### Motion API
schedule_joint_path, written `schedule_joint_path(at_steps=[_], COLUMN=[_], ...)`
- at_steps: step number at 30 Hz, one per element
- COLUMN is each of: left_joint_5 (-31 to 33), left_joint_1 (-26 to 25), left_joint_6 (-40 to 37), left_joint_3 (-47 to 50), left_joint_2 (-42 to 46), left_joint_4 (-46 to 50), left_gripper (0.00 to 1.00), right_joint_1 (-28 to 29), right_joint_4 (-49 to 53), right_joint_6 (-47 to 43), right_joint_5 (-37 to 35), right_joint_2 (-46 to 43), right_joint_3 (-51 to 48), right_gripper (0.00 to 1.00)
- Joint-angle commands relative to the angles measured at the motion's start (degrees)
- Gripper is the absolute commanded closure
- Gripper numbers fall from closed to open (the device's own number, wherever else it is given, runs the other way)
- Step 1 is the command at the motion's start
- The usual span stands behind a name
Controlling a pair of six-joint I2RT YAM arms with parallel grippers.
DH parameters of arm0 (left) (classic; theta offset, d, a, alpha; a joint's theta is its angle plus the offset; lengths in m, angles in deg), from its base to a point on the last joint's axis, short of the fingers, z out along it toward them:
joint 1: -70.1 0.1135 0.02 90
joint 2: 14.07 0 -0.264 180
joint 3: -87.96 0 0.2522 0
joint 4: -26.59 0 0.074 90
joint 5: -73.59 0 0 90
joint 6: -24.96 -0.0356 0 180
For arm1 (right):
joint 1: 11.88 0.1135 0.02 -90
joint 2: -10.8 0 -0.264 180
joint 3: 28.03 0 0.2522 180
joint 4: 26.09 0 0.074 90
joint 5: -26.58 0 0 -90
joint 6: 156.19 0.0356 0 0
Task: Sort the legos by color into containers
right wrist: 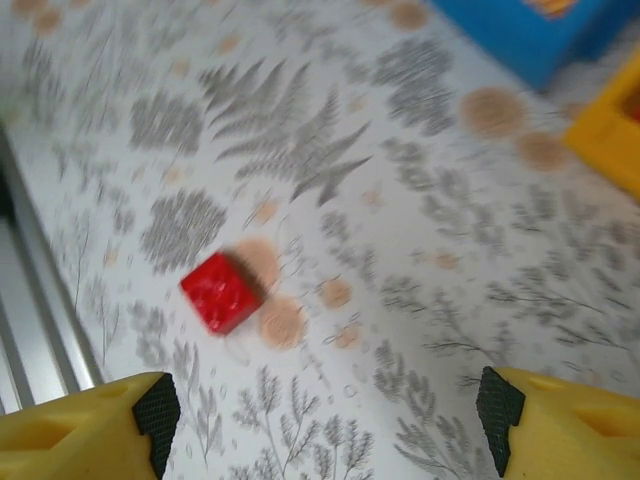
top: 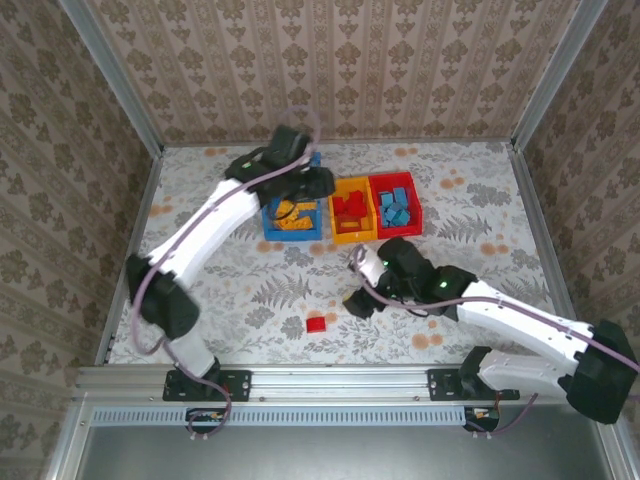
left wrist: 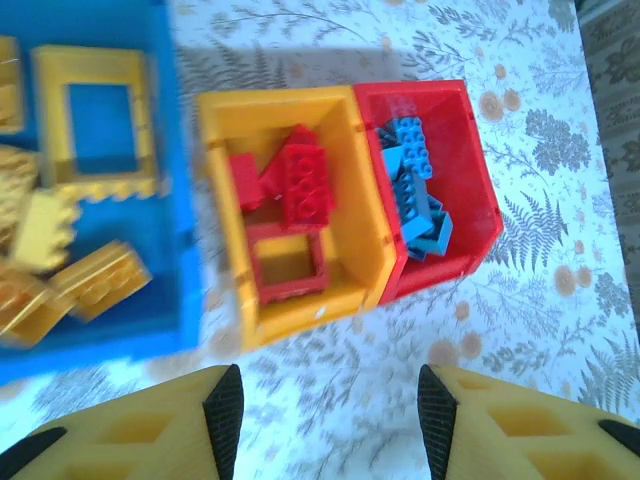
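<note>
Three containers stand side by side at the table's back centre. The blue bin [top: 293,236] [left wrist: 180,200] holds yellow legos [left wrist: 95,280]. Red legos [left wrist: 305,180] fill the yellow bin [top: 354,238] [left wrist: 300,318], one of them an open frame. Blue legos [left wrist: 415,165] lie in the red bin [top: 400,232] [left wrist: 468,160]. One small red lego [top: 316,323] [right wrist: 220,290] sits alone on the table near the front. My left gripper [top: 303,190] [left wrist: 330,425] hovers open above the bins, nothing in it. My right gripper [top: 355,282] [right wrist: 320,420] hangs open over bare table just right of the red lego.
A metal rail [top: 330,378] [right wrist: 40,330] runs along the table's near edge, close to the lone lego. Patterned walls close the back and both sides. In the right wrist view, corners of the blue bin [right wrist: 520,35] and the yellow bin [right wrist: 615,130] are at the upper right.
</note>
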Motion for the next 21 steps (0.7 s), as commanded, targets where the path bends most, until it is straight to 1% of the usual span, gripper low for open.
schedule_joint_path(at_steps=[1, 2, 5, 6, 8, 10, 11, 14, 21], left_joint_5=[1.32, 1.26, 1.19, 0.92, 0.15, -0.04, 0.05, 1.14, 2.72], left_joint_1=[1.74, 2.09, 2.96, 3.39, 4.64, 5.17, 5.29, 5.55, 5.81], left_joint_6=[1.77, 1.60, 0.96, 1.03, 1.81, 2.79, 3.40, 4.87, 5.69], left_joint_3=[13.82, 19.32, 29.48, 32.05, 36.45, 39.14, 40.40, 42.62, 43.62], left_joint_2=[10.59, 15.55, 29.00, 32.54, 39.75, 44.74, 47.12, 51.15, 55.91], left_joint_4=[-0.04, 0.10, 2.09, 3.27, 6.42, 8.59, 9.52, 10.99, 12.58], left_gripper=[0.48, 0.48, 0.46, 0.44, 0.43, 0.42, 0.42, 0.42, 0.42], right_joint_1=[4.77, 6.15, 8.91, 9.47, 10.34, 10.97, 10.99, 11.15, 11.16], right_joint_4=[2.27, 1.78, -0.55, -1.42, -3.40, -6.02, -7.08, -9.12, -11.42], right_joint_6=[-10.41, -12.23, -15.97, -17.09, -21.36, -22.90, -23.10, -23.65, -22.13], right_joint_5=[2.13, 1.98, -0.17, -0.98, -0.39, -1.61, -1.86, -1.83, -1.25], right_joint_2=[4.16, 5.63, 10.04, 11.27, 13.48, 15.06, 17.50, 21.50, 29.65], right_joint_3=[-0.39, -0.45, -0.33, -0.33, -0.56, -0.53, -0.11, 0.87, 4.72], right_gripper=[0.18, 0.18, 0.16, 0.16, 0.14, 0.13, 0.13, 0.13, 0.15])
